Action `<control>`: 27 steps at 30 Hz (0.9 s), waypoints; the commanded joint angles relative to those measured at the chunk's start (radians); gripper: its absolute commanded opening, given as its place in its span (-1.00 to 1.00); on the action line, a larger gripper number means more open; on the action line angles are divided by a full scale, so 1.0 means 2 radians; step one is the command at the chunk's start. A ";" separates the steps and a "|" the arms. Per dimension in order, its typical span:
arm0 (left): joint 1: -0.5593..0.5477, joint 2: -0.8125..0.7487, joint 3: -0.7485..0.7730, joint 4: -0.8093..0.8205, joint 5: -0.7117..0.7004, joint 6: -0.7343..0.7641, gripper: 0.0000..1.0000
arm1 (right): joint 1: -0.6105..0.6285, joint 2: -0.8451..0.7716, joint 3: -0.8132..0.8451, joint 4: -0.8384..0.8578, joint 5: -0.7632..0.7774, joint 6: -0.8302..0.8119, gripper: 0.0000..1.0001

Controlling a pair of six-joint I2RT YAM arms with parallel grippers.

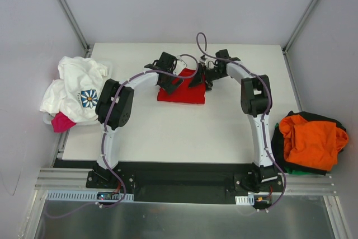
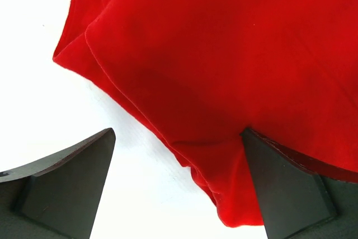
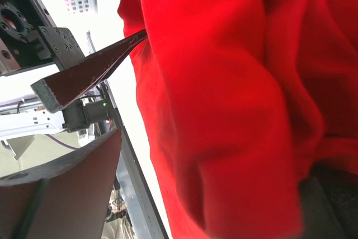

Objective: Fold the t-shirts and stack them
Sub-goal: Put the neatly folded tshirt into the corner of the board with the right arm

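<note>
At far centre, your red t-shirt [image 1: 180, 94] lay crosswise: left gripper [image 2: 178, 138] stood wide open astride its left edge; right gripper [image 1: 197, 78] sat in cloth at the right, grip unclear.

Red t-shirt [image 1: 180, 89]: soft matt cloth with a fine nap.
White t-shirt [image 1: 72, 85]: matt cloth carrying a flat printed flower patch.
Orange t-shirt [image 1: 310, 138]: matt cloth, creased.
Table [image 1: 168, 132]: smooth white top with a low sheen.
My left gripper [image 2: 178, 135]: fingers [image 2: 67, 188] of dark matt plastic, faces slightly grainy.
My left arm [image 1: 106, 146]: glossy white plastic shells and matt black joints.
Frame rail [image 1: 59, 183]: bare brushed metal.
</note>
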 commanded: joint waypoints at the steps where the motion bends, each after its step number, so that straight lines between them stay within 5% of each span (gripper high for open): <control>1: -0.004 -0.027 -0.008 -0.007 -0.005 0.005 0.99 | 0.020 -0.012 -0.017 -0.011 0.031 -0.015 0.65; 6: -0.004 -0.028 -0.008 -0.007 -0.008 0.007 0.99 | 0.020 -0.021 -0.015 -0.013 0.033 -0.016 0.30; 9: -0.004 -0.031 -0.012 -0.006 -0.011 0.008 0.98 | 0.018 -0.029 -0.016 -0.024 0.033 -0.026 -0.16; 11: -0.004 -0.033 -0.015 -0.007 -0.013 0.011 0.98 | 0.016 -0.033 -0.020 -0.035 0.034 -0.031 -0.71; 13: -0.004 -0.035 -0.019 -0.007 -0.016 0.014 0.99 | 0.015 -0.039 -0.023 -0.050 0.043 -0.044 -0.97; 27: -0.001 -0.049 -0.021 0.003 -0.062 0.047 0.99 | 0.012 -0.219 -0.116 -0.128 0.208 -0.127 -0.99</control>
